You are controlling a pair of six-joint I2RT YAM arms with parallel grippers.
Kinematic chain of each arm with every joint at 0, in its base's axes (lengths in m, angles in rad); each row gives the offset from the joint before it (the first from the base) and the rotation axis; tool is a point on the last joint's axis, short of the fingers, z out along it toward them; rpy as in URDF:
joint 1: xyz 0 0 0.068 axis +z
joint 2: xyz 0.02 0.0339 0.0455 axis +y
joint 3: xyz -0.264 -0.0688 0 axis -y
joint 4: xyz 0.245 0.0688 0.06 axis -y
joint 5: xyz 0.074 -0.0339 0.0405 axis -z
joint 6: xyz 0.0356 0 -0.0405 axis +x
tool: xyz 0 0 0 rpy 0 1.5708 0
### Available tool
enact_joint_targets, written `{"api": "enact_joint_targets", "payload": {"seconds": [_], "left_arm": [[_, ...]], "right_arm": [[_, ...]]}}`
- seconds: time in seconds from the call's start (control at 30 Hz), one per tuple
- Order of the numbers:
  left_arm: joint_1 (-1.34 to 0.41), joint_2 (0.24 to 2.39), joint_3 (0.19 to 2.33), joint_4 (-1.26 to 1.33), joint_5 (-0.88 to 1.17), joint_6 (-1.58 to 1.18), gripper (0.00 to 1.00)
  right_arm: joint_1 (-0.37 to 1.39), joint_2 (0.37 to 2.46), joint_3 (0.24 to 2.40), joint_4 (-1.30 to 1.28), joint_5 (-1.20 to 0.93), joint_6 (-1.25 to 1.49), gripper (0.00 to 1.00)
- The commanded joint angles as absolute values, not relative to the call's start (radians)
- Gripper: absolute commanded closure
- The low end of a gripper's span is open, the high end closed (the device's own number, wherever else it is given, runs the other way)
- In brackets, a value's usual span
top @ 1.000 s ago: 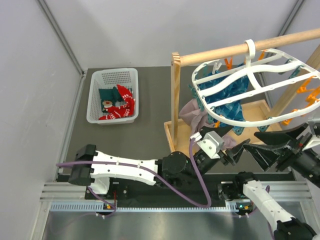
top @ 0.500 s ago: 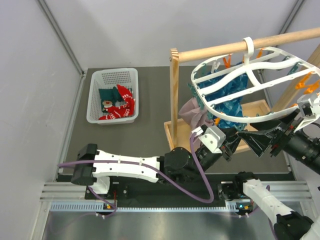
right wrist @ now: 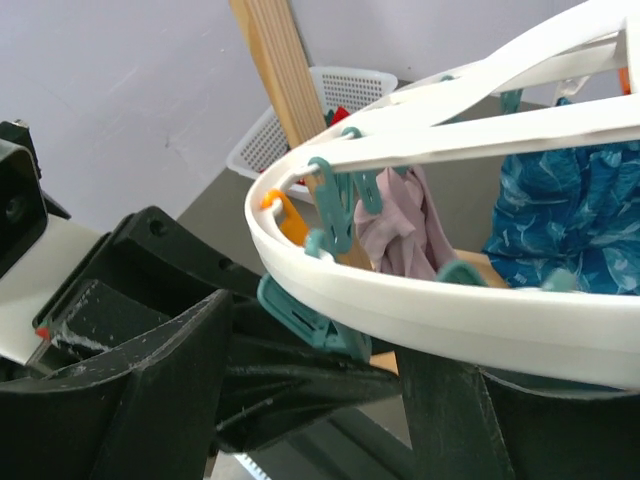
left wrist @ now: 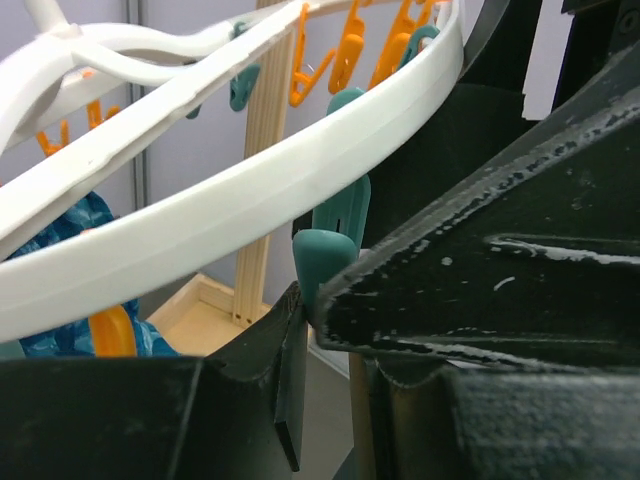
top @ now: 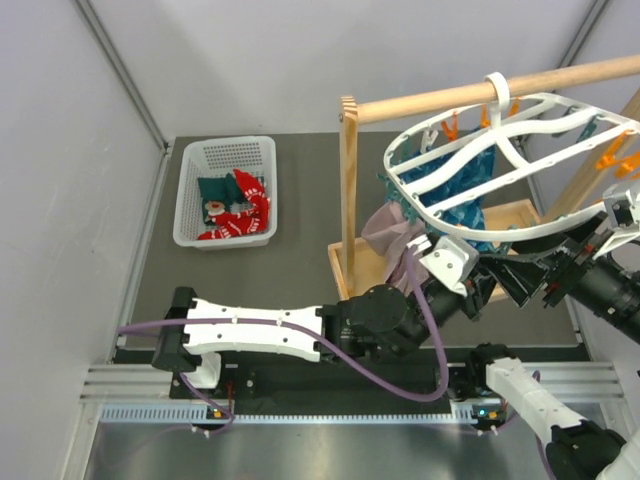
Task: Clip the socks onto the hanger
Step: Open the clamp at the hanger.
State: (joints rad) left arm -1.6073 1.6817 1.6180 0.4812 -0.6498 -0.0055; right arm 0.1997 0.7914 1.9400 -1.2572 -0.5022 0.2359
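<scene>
- The left fingers (left wrist: 296,318) were wide open a second ago and short of the hanger (left wrist: 250,190). Now they are narrowed on a teal clip (left wrist: 325,255) that hangs under its near rim, and the left arm has reached to the right to get there.
- The hanger has swung and tilted a little on the rod (top: 420,103) since then. The right fingers (top: 522,280) have come in under the rim from the right side.
- For the task, I judge this as preparation only: one clip is pinched, but no sock is brought to it. The socks (top: 236,208) lie in the basket (top: 228,155) at the far left of the surface, well apart from both arms.
- The top view gives this whole layout, but there the arms hide the clip.
- The left wrist view shows the pinch from close: the clip's head sits between the two tips, just below the rim.
- The right wrist view shows the same clip from the other side. It also shows the right fingers standing apart with the rim over the gap. I cannot tell if they press on the rim or only wait beside it.
</scene>
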Motion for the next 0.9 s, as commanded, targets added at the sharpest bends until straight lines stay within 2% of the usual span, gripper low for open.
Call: {"api": "enact_joint_targets", "payload": {"seconds": [0.0, 0.37, 0.43, 0.63, 0.73, 0.87], "left_arm": [[-1.605, 1.72, 1.746, 0.296, -0.715, -0.093, 1.0], [-1.615, 1.717, 1.721, 0.278, -0.721, -0.11, 1.0], [-1.615, 1.717, 1.721, 0.278, -0.719, -0.11, 1.0], [-1.617, 1.718, 1.726, 0.278, -0.716, -0.109, 1.0], [-1.617, 1.717, 1.726, 0.279, -0.721, -0.109, 1.0], [-1.618, 1.713, 1.724, 0.284, -0.718, -0.109, 1.0]], "right_arm": [[0.184, 0.813, 1.957, -1.236, -0.499, 0.238, 0.36], [0.186, 0.805, 1.933, -1.249, -0.417, 0.233, 0.48], [0.186, 0.804, 1.933, -1.247, -0.413, 0.235, 0.48], [0.184, 0.808, 1.931, -1.249, -0.41, 0.236, 0.4], [0.184, 0.805, 1.919, -1.252, -0.402, 0.236, 0.45], [0.184, 0.793, 1.872, -1.236, -0.396, 0.239, 0.59]]}}
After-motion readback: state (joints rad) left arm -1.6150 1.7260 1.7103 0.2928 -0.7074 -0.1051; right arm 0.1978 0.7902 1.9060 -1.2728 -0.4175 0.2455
